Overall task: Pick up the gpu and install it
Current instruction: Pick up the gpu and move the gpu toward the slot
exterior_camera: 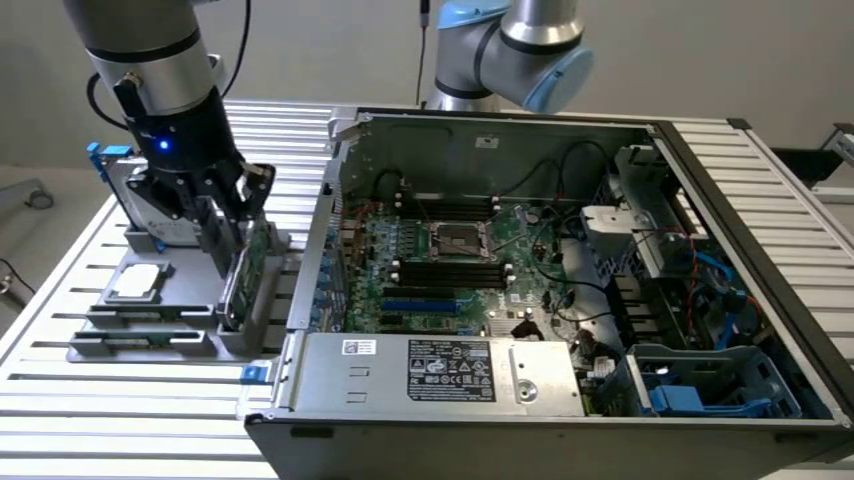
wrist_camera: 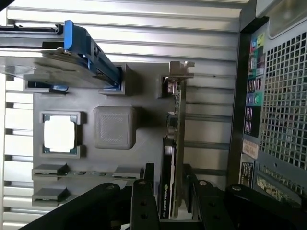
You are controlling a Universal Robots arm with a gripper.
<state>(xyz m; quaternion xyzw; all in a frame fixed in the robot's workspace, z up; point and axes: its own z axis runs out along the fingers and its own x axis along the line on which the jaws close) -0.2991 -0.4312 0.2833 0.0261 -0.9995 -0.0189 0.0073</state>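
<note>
At 9 o'clock from case (exterior_camera: 534,122), exterior view: I see gripper (wrist_camera: 170,168) part open around gpu (wrist_camera: 179,110); gpu upright in grey holder (wrist_camera: 115,160).

The exterior view sits high off the near edge of the slatted table (exterior_camera: 107,400). It angles down and takes in the whole open computer case (exterior_camera: 507,120) from a middling distance, with the grey holder (exterior_camera: 187,300) towards the table's edge at the exterior view's left. The wrist view looks steeply down past the gripper (wrist_camera: 169,172) from close above that holder (wrist_camera: 144,143), and both views share the holder, the gpu (wrist_camera: 175,143) standing in it, the table and the case's outer wall.
</note>
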